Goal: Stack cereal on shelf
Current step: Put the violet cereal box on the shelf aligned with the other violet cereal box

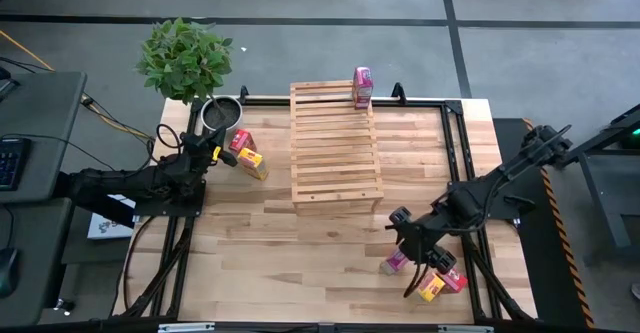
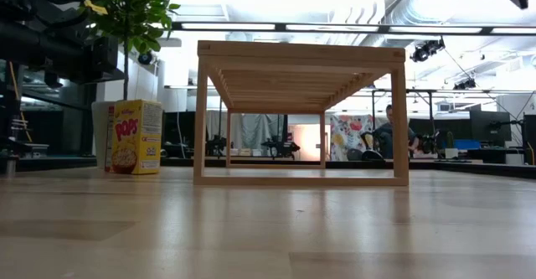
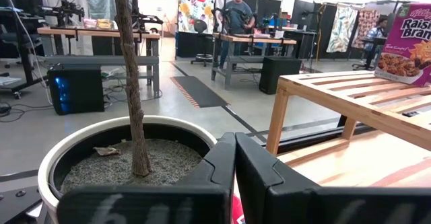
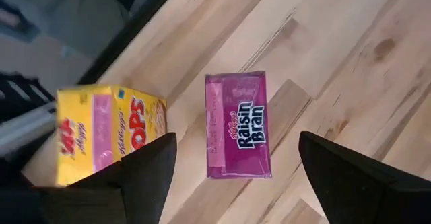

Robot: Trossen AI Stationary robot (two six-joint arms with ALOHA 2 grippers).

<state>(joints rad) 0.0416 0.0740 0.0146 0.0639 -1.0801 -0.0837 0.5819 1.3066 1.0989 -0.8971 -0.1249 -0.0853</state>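
Observation:
The slatted wooden shelf [image 1: 335,143] stands mid-table on its legs [image 2: 301,111]. One pink cereal box [image 1: 362,87] stands upright on the shelf's far right corner [image 3: 404,42]. A red box [image 1: 243,140] and a yellow box [image 1: 252,163] sit on the table left of the shelf; the yellow one stands upright [image 2: 134,136]. My left gripper [image 1: 213,154] is shut beside them [image 3: 234,163]. My right gripper [image 1: 408,235] is open and hovers over a pink box [image 4: 237,124] that stands upright on the table. A yellow box [image 4: 111,133] lies next to it, with a red box [image 1: 453,281] close by.
A potted plant [image 1: 190,63] stands at the table's far left corner, its white pot [image 3: 128,157] directly ahead of my left gripper. A black frame [image 1: 455,143] borders the tabletop. Bare wood lies between the shelf and the near edge. People and workbenches show in the room beyond.

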